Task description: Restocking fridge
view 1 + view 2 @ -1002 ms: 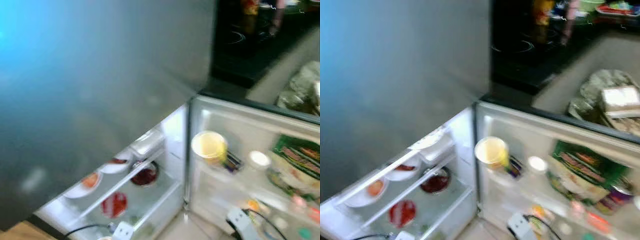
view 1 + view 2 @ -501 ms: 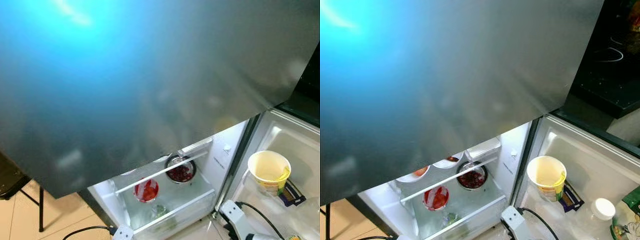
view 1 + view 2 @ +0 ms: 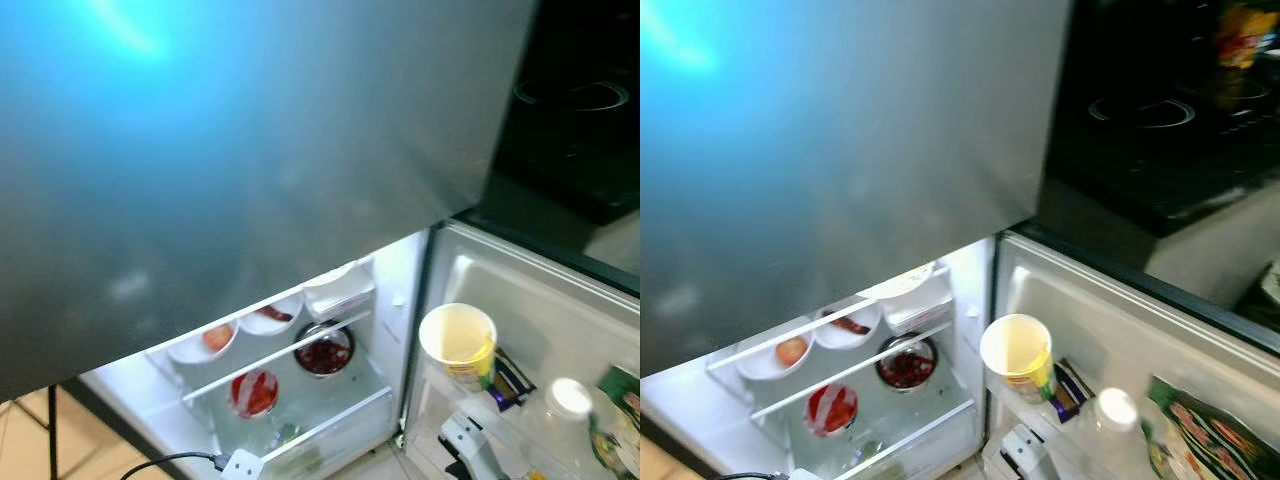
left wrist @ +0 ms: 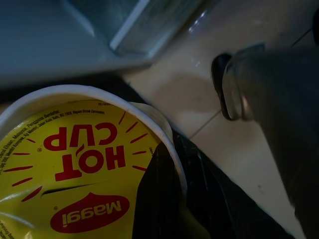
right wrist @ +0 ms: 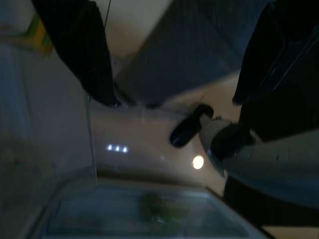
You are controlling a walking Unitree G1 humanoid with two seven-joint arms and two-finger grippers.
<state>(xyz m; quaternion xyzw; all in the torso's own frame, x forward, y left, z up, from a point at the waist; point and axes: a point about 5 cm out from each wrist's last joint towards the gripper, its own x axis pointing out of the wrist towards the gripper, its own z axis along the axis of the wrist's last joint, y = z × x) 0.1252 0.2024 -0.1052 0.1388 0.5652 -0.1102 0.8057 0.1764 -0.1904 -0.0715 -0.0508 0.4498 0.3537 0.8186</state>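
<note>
In the left eye view, a broad grey steel upper fridge door (image 3: 250, 130) blocks most of the scene. Below it the lit white fridge compartment (image 3: 290, 400) is seen, with two white bowls of fruit (image 3: 215, 340), a steel bowl of dark red berries (image 3: 323, 352) and a round red-topped container (image 3: 254, 392) on glass shelves. On the open lower door's rack (image 3: 520, 400) stand an open yellow paper cup (image 3: 457, 340) and a white-capped clear bottle (image 3: 568, 400). A black induction hob (image 3: 580, 100) lies beyond.

In the right eye view the same scene is shown, with a green printed packet (image 3: 1205, 435) beside the bottle. Against half a second ago, the whole picture has shifted, so the camera has turned; the shelf contents lie as before.

In the left wrist view, the left gripper (image 4: 164, 199) is seen clamped on a yellow Maggi Hot Cup noodle cup (image 4: 75, 184), one black finger (image 4: 154, 194) lying across its foil lid. Beyond it are beige floor tiles (image 4: 199, 109) and the fridge's lower edge.

In the right wrist view, the right gripper (image 5: 169, 59) hangs with its two black fingers (image 5: 84, 50) spread apart, empty, over the dim floor, pointed down beside the fridge.
</note>
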